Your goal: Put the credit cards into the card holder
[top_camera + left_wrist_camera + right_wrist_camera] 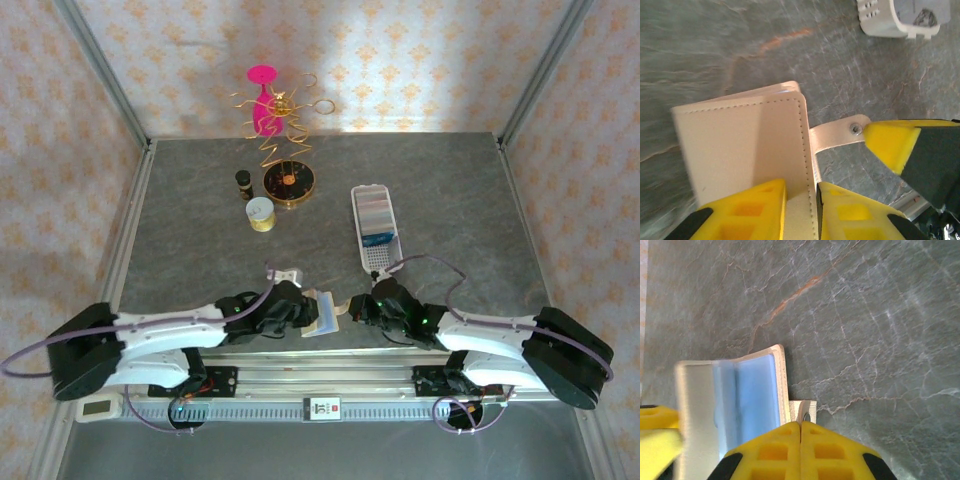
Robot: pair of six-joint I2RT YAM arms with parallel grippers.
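Grey marbled table (200, 220) bears the white basket; on the basket's near left, a beige wallet (740, 150) is beside the narrowly open left gripper (801, 190). Blue credit cards (747, 400) sit inside it. Right gripper (800, 427), fully closed, pinches its snap tab (832, 137).

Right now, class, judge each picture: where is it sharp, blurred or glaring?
Top external: a bright patch washes out the back wall. Left wrist: the wallet stitching is sharp, while the basket corner looks soft and bright. Right wrist: the wallet's left edge is smeared, and the table veins are crisp.
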